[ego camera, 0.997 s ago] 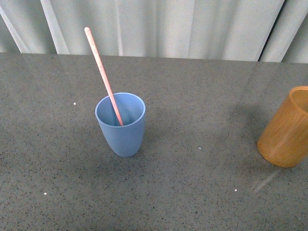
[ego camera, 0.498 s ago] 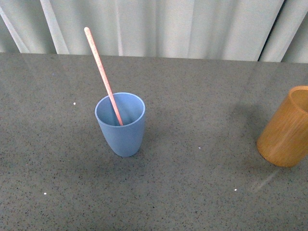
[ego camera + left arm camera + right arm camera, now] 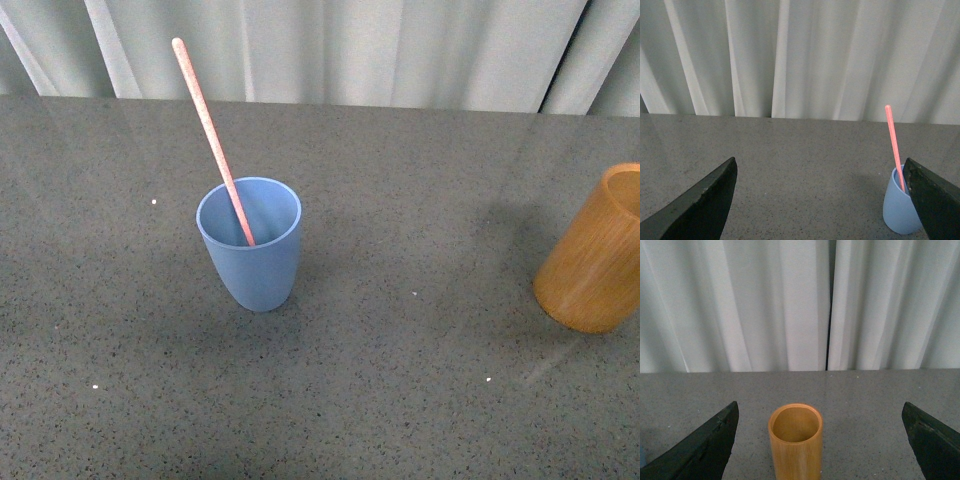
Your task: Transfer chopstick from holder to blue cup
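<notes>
Chopstick point(image 3: 213, 143) leans in blue cup point(image 3: 250, 245), left of frame; holder point(image 3: 592, 255) apparently empty. Light, stiff, slippery: grip mid-shaft. Both tools spread, gripping nothing.

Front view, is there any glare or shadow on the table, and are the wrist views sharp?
Front view: soft, even light; the table shows faint streak reflections and the blue cup casts a diffuse shadow. Left wrist view: the chopstick is crisp, while the near dark fingers are soft-edged. Right wrist view: the holder is sharp, no glare.
</notes>
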`<state>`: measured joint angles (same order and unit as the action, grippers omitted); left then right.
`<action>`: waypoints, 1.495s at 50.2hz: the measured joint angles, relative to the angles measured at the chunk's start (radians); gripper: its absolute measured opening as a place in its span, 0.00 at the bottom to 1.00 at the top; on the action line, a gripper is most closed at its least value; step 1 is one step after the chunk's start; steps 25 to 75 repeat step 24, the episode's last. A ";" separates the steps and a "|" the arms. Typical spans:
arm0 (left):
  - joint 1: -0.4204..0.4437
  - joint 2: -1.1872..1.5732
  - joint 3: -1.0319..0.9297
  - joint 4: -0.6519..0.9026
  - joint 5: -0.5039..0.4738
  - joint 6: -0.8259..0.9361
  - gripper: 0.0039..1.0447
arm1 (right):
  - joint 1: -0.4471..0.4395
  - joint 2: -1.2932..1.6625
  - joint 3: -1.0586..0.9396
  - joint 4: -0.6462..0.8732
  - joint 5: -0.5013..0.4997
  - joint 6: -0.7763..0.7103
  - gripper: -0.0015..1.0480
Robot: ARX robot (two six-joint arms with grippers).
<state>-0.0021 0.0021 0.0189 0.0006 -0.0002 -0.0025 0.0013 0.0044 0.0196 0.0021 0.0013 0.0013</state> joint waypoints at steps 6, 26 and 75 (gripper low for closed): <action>0.000 0.000 0.000 0.000 0.000 0.000 0.94 | 0.000 0.000 0.000 0.000 0.000 0.000 0.90; 0.000 0.000 0.000 0.000 0.000 0.000 0.94 | 0.000 0.000 0.000 0.000 0.000 0.000 0.90; 0.000 0.000 0.000 0.000 0.000 0.000 0.94 | 0.000 0.000 0.000 0.000 0.000 0.000 0.90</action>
